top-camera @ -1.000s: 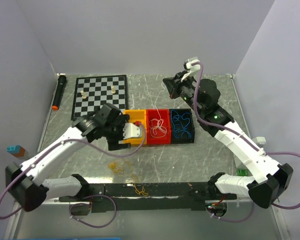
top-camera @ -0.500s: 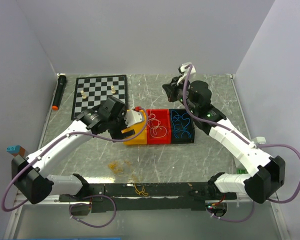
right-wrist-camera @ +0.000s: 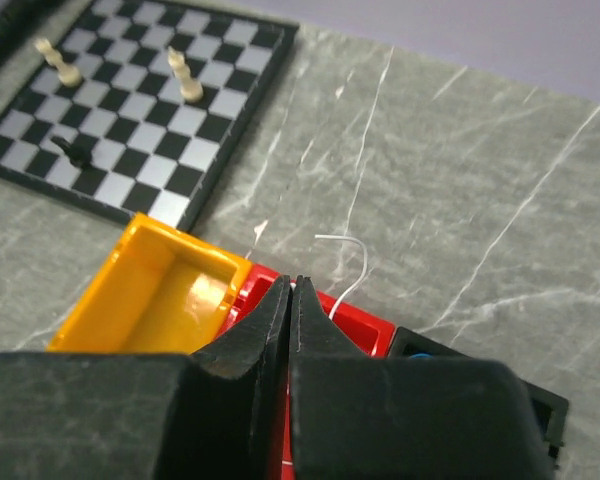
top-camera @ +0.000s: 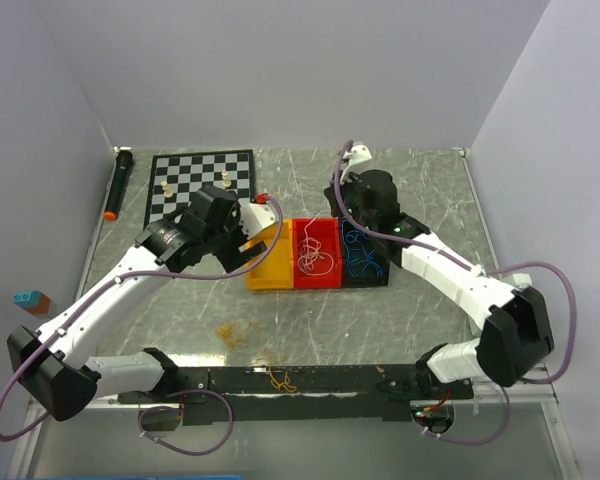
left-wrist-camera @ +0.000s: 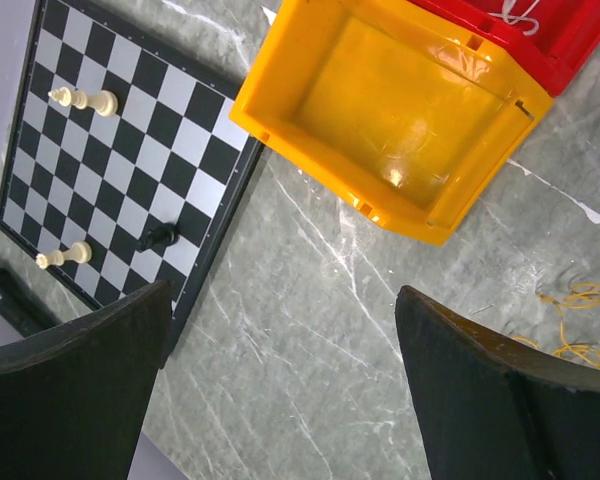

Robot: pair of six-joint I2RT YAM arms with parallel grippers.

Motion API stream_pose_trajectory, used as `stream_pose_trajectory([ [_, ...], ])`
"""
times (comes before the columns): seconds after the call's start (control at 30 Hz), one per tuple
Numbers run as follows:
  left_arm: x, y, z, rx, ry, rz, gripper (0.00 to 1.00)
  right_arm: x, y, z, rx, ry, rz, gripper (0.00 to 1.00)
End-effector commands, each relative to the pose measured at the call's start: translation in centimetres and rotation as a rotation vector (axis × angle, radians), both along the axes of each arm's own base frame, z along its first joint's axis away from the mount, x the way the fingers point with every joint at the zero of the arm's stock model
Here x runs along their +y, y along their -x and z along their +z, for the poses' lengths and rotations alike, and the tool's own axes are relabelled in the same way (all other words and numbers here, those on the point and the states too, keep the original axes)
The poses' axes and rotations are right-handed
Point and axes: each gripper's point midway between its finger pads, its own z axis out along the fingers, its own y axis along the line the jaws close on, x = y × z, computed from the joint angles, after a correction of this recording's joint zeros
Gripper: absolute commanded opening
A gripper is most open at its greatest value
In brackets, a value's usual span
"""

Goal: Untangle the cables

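Note:
The white cable [top-camera: 315,255] lies curled in the red bin [top-camera: 318,222]. The blue cable [top-camera: 362,255] lies in the black bin [top-camera: 365,281]. The yellow-tan cable [top-camera: 230,330] lies loose on the table and also shows in the left wrist view [left-wrist-camera: 570,320]. My right gripper [top-camera: 342,205] is shut, its tips [right-wrist-camera: 292,283] over the red bin's far rim [right-wrist-camera: 355,325]. A white cable end [right-wrist-camera: 355,262] arcs out from behind one finger; I cannot tell if it is pinched. My left gripper [top-camera: 242,245] is open and empty [left-wrist-camera: 280,300] beside the empty yellow bin [left-wrist-camera: 400,110].
The three bins stand side by side mid-table. A chessboard [top-camera: 195,180] with a few pieces lies at the back left, a black marker [top-camera: 115,185] beside it. A small blue-and-brown block [top-camera: 28,298] sits at the far left.
My right arm has swung down and left, bringing its shut gripper over the red bin's far rim. My left gripper has moved a little up and toward the far side of the table.

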Motion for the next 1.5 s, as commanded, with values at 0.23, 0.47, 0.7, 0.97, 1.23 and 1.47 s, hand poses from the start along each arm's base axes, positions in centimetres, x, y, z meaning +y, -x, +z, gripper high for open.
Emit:
stream_pose_trajectory([
  [0.23,-0.5,2.7,-1.8,0.097,0.051,-0.067,0.99,4.4,0.7,-9.8,0.259,-0.070,-0.005,0.00],
  [0.47,0.3,4.9,-4.8,0.168,-0.006,-0.154,0.99,4.1,-0.2,-12.0,0.310,-0.036,-0.090,0.00],
  [0.7,0.3,6.1,-7.4,0.213,0.004,-0.181,0.99,3.4,0.8,-7.9,0.247,-0.086,-0.081,0.61],
  [0.97,-0.4,8.4,-10.8,0.355,-0.001,-0.280,0.99,3.4,8.3,-3.7,0.180,-0.140,0.049,0.75],
  [1.23,-0.7,9.4,-14.3,0.450,-0.019,-0.319,0.95,5.1,21.9,-6.6,0.327,-0.148,0.478,0.74],
  [1.47,-1.0,8.8,-15.7,0.458,-0.027,-0.314,0.92,6.5,31.3,-11.1,0.530,-0.122,0.838,0.77],
])
